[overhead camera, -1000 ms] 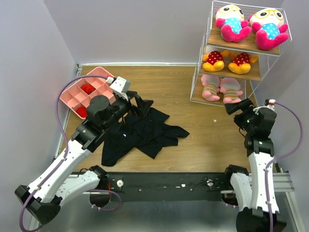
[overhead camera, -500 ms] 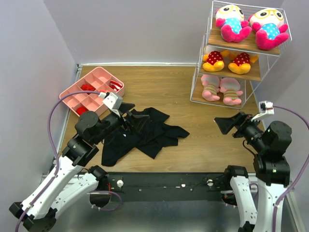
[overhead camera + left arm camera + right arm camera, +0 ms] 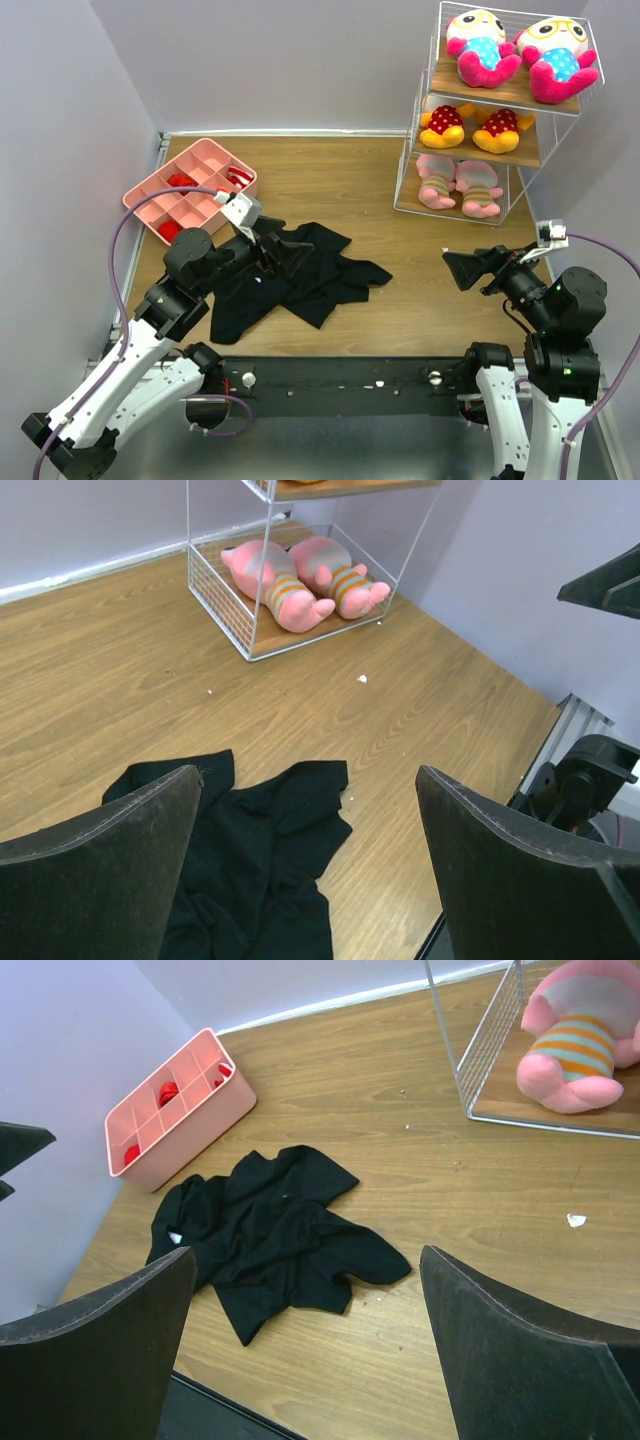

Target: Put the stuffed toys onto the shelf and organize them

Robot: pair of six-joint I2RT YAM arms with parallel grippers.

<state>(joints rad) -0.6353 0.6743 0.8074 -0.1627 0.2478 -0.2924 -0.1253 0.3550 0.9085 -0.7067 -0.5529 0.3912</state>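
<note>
The shelf (image 3: 420, 100) stands at the far right with all six stuffed toys on it. Two blue-dotted toys (image 3: 478, 48) lie on the top board, two yellow-orange ones (image 3: 443, 125) on the middle board, two pale pink striped ones (image 3: 435, 180) on the bottom board. The pink pair also shows in the left wrist view (image 3: 275, 575), and one in the right wrist view (image 3: 575, 1050). My left gripper (image 3: 283, 247) is open and empty above the black garment. My right gripper (image 3: 462, 268) is open and empty, raised in front of the shelf and pointing left.
A black cloth garment (image 3: 300, 270) lies crumpled at the table's middle left, also in the right wrist view (image 3: 275, 1225). A pink compartment tray (image 3: 225, 160) with red items sits at the far left. Walls close in on the left, back and right.
My right arm has pulled back from the shelf and lifted, its gripper now pointing left. My left arm has drawn back from beside the pink tray to over the garment.
</note>
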